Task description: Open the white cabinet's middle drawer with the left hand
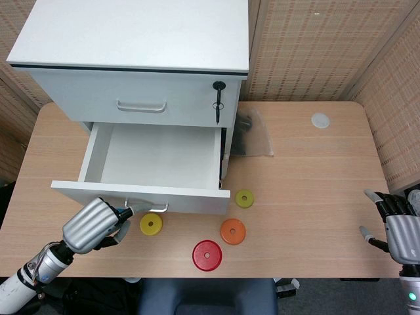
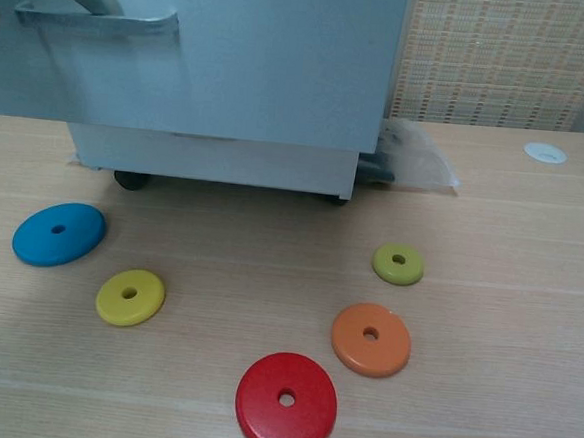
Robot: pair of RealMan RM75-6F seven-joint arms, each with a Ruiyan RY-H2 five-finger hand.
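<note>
The white cabinet (image 1: 138, 49) stands at the table's back left. Its middle drawer (image 1: 157, 157) is pulled well out and its inside is bare. My left hand (image 1: 92, 225) grips the left end of the drawer's metal handle (image 1: 146, 207) from below the front panel. In the chest view the drawer front (image 2: 243, 65) fills the upper left, with the handle (image 2: 95, 20) near the top; only a sliver of the hand shows there. My right hand (image 1: 397, 226) hangs open at the table's right front edge, holding nothing.
Coloured discs lie in front of the drawer: yellow (image 1: 151, 224), orange (image 1: 232, 231), red (image 1: 207, 254), olive green (image 1: 244, 198), and a blue disc (image 2: 58, 233) in the chest view. A clear plastic bag (image 1: 252, 134) lies right of the cabinet. A small white cap (image 1: 320, 120) sits far right.
</note>
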